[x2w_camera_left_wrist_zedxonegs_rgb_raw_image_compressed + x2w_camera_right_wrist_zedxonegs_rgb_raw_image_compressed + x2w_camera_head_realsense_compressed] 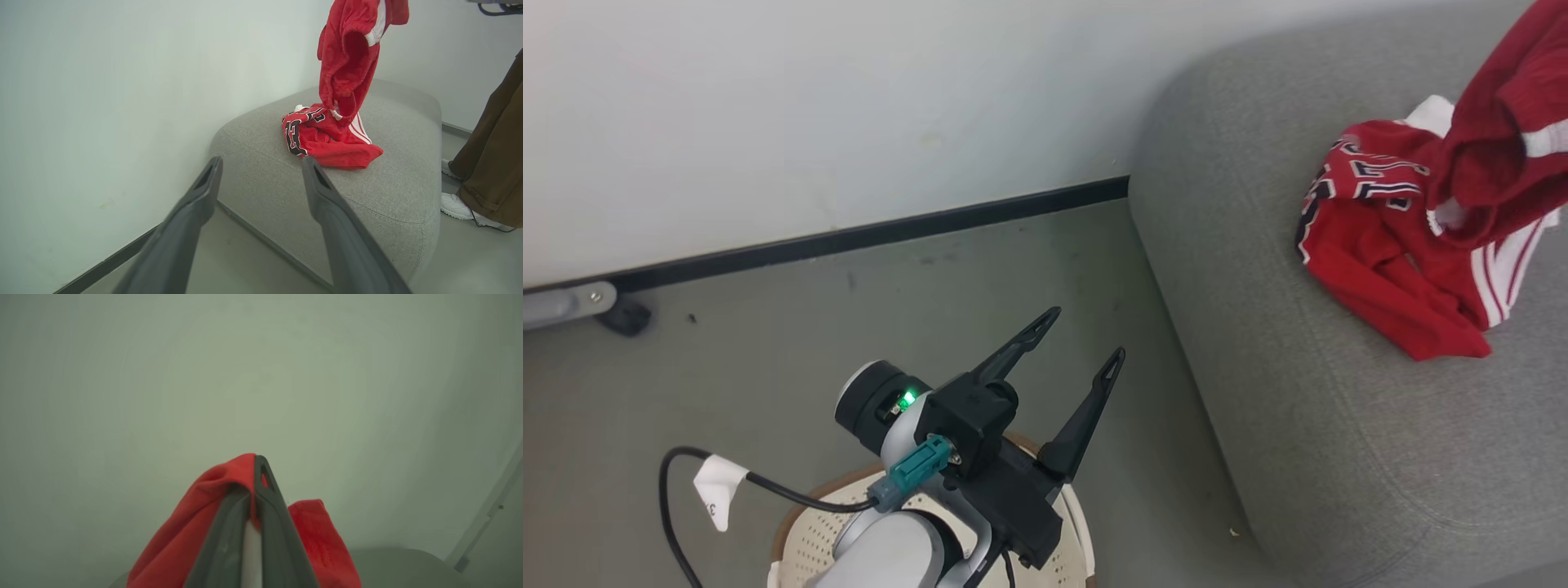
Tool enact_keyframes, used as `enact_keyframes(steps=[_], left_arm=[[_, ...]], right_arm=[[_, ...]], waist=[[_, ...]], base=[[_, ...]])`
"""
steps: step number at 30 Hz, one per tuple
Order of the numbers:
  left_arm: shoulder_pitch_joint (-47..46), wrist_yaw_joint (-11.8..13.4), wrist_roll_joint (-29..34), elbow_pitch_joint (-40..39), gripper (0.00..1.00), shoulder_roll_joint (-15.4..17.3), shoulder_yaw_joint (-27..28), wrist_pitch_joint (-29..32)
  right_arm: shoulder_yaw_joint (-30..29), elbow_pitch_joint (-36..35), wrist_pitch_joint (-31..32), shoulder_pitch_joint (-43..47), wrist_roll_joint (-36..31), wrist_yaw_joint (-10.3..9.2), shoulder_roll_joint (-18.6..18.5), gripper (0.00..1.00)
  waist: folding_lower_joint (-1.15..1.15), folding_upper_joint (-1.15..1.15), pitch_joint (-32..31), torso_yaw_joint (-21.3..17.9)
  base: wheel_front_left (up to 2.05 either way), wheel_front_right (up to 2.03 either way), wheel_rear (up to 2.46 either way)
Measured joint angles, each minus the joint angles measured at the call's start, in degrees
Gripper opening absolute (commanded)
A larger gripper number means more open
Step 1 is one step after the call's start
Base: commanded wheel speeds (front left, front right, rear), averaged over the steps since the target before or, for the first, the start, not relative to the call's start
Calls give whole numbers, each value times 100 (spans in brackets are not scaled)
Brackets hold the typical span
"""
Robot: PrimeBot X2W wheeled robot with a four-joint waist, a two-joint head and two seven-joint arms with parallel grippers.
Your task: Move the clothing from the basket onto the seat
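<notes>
Pale wall (768, 122), grey floor (768, 367). Left gripper (1086, 331) hovers over basket (805, 539), fingers spread wide, nothing between them. Seat (1258, 367) ahead and to its right. Right gripper (256, 469) clamped tight on red garment (347, 61), which hangs below it. Garment's lower end meets or nearly meets numbered jersey (318, 139); cannot tell which. Jersey lies crumpled on seat under right gripper. Person's brown trouser leg (490, 163) and white shoes (457, 206) beside seat, well beyond left gripper.
</notes>
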Motion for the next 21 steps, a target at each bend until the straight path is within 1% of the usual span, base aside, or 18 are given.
enact_keyframes(steps=[4, 7, 11, 16, 17, 21], left_arm=[[-85, 0, 29, -32, 100, -31, 0, 38], [-84, 0, 30, -46, 100, -24, -3, 37], [-80, -1, 30, -101, 100, -15, -37, 31], [-74, -4, 31, -144, 100, 12, -76, 31], [-74, -37, 31, -145, 100, 31, -75, 31], [-73, -49, 31, -153, 100, 69, -73, 31]], right_arm=[[149, 303, 0, 74, -5, 52, 326, 0], [227, 515, 0, 349, -8, 58, 502, 0], [289, 827, 0, 721, -5, 101, 650, 0], [300, 1169, 1, 1040, 16, 109, 832, 0], [282, 1220, 1, 1116, 58, 109, 865, 0], [236, 1411, 1, 1255, 113, 109, 927, 0]], waist=[[0, 0, 158, 136], [0, 0, 240, 194], [0, 0, 299, 214], [-1, 0, 337, 197], [-1, 0, 342, 192], [-1, 0, 358, 175]], base=[[0, 0, 0], [0, 0, 0], [0, 0, 0], [0, 0, 0], [0, 0, 0], [0, 0, 0]])
